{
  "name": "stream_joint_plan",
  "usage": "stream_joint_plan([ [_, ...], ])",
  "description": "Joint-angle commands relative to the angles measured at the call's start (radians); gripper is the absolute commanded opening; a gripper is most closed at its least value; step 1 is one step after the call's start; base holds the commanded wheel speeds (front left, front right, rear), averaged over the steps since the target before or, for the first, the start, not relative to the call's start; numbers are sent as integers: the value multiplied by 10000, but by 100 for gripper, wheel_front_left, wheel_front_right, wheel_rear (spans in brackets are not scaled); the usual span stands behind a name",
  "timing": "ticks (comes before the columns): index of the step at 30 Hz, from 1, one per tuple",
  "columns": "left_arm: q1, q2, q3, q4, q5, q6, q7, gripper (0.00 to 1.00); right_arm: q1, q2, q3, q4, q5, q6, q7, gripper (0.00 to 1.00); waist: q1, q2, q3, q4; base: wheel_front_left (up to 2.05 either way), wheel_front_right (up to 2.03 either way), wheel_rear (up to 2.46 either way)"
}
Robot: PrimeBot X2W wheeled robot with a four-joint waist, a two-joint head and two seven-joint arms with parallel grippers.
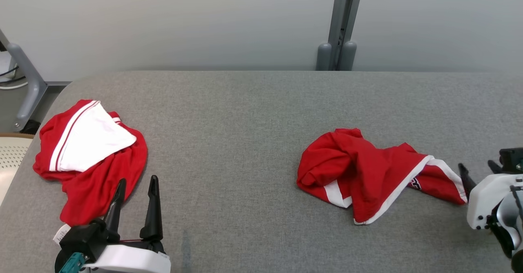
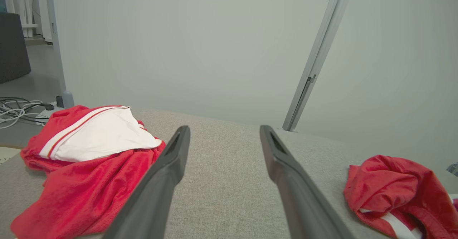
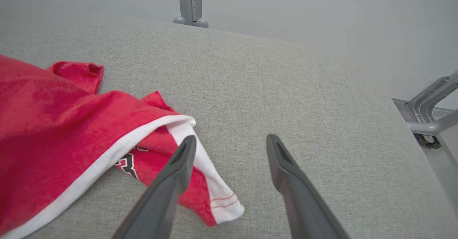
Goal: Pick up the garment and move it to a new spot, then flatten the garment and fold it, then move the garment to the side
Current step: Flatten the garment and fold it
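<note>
No word or number is showing clearly enough to read. A black-and-white printed mark (image 3: 128,164) is peeking from a fold of the red garment (image 1: 367,171) on the right, mostly hidden by cloth. A small white tag (image 1: 61,234) is lying at the near edge of the other red garment (image 1: 90,162), its print too small to read.
</note>
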State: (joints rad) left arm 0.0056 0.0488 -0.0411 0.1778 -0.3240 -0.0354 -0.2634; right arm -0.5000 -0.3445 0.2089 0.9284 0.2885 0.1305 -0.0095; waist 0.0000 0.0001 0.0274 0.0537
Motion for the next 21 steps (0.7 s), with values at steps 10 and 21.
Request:
stream_joint_plan([
  [10,-27,33,111,-90,-65,-43,-17,100,553,508,-1456,-1851,-738,6,-1907,100,0,-1,-270,-364,0,0,0],
  [21,55,31,198,-426,4,-41,-17,100,2988,2523,-3195,-5683,-1415,4,-2560,100,0,-1,-322,-656,0,0,0],
])
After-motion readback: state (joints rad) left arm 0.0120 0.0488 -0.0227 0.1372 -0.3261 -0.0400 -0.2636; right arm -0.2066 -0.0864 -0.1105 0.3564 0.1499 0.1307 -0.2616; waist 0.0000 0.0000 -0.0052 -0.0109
